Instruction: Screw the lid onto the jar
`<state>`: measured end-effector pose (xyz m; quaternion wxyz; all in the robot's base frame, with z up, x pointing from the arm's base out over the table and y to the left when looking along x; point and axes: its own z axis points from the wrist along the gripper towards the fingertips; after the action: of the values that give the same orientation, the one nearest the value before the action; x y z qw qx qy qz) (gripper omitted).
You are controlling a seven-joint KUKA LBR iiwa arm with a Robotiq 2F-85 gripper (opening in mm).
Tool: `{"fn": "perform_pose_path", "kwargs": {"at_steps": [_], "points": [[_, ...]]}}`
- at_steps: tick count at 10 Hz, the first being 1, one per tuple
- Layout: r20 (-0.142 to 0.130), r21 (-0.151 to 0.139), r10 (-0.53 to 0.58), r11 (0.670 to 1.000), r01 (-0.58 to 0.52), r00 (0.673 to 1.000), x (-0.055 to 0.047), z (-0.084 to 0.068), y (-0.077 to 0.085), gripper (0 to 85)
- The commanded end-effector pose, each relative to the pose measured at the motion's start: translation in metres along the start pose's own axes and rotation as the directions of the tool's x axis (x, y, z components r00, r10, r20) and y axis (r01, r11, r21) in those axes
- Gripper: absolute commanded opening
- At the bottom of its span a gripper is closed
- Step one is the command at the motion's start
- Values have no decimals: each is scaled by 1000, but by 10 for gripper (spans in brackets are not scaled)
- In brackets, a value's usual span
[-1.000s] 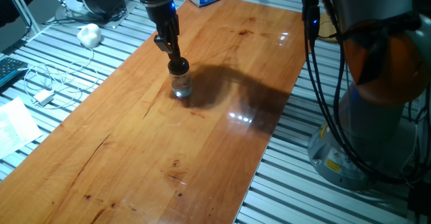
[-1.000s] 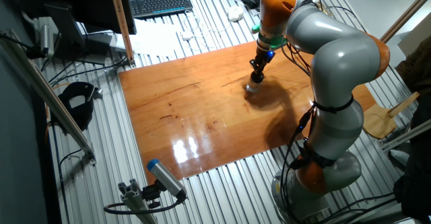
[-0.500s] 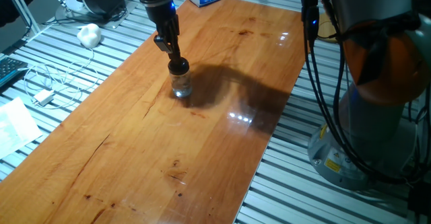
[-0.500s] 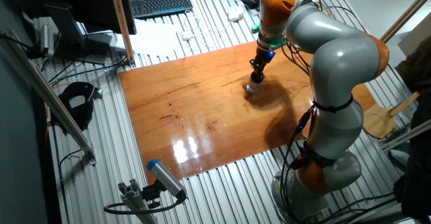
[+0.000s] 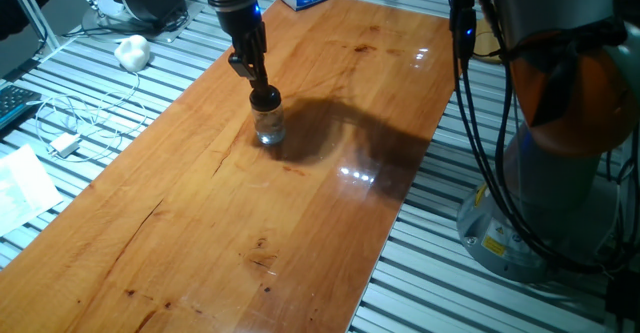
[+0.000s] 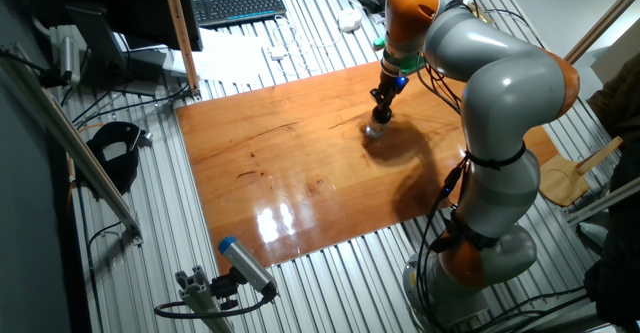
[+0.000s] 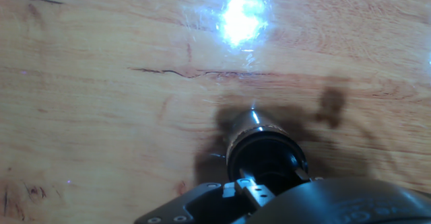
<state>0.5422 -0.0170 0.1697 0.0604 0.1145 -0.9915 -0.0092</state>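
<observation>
Black lid (image 7: 268,158) fills the near hand view, sitting on the clear jar (image 5: 268,127) mid-table on the wood table (image 5: 300,223). The gripper (image 5: 262,91) appears closed on the lid from above. Judged step: tightening, so next comes a steady twist while the jar stays upright.

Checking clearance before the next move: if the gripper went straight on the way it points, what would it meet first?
The gripper points down at the lid on the jar, apparently touching it already; nothing lies between.
</observation>
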Motion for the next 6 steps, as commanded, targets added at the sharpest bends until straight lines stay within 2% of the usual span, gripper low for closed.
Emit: {"fn": "perform_pose_path", "kwargs": {"at_steps": [1, 5, 6], "points": [[0, 0, 2, 1000, -2, 1000, 0, 0, 0, 170], [5, 3, 13, 1000, -13, 1000, 0, 0, 0, 170], [7, 3, 14, 1000, -15, 1000, 0, 0, 0, 340]]}}
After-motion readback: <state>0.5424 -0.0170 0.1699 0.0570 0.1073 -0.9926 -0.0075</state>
